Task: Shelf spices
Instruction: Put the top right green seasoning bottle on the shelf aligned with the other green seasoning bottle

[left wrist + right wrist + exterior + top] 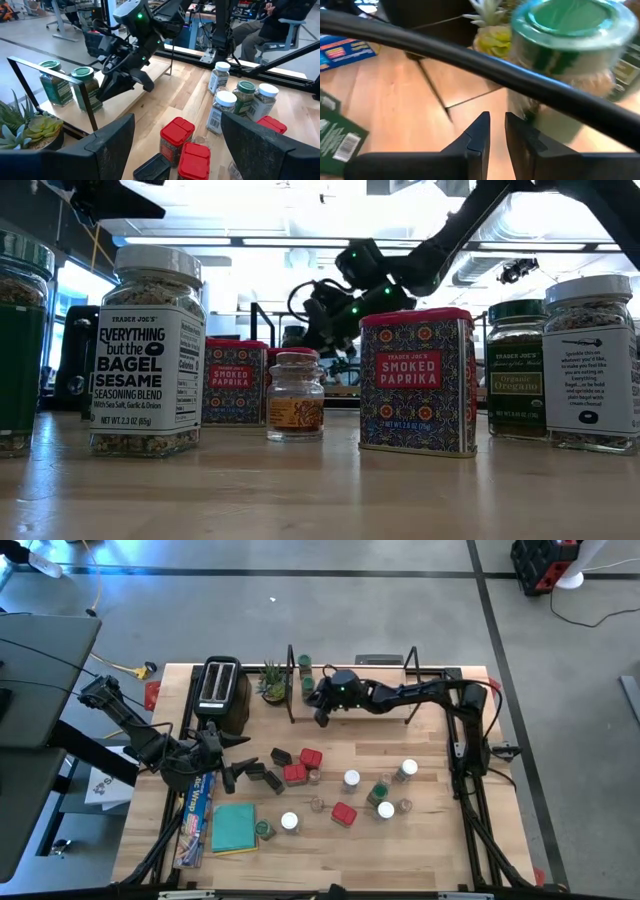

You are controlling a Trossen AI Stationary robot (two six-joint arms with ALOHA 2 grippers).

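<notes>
The shelf (352, 700) stands at the table's far edge. Two green-lidded jars (306, 673) stand on its left end, also seen in the left wrist view (70, 85). My right gripper (322, 717) hangs just on the near side of those jars. It slants down, and its fingers (497, 127) are nearly together with nothing between them. One green-lidded jar (570, 35) shows close behind the shelf's black frame bar (470, 57). My left gripper (180, 150) is open at the table's left, just short of the red tins (185, 147). Several more spices (351, 779) stand loose on the table.
A black toaster (220, 690) and a small potted plant (273, 685) stand left of the shelf. A teal pad (234, 827) and a blue box (197, 810) lie at the near left. A person sits beyond the table (280, 20).
</notes>
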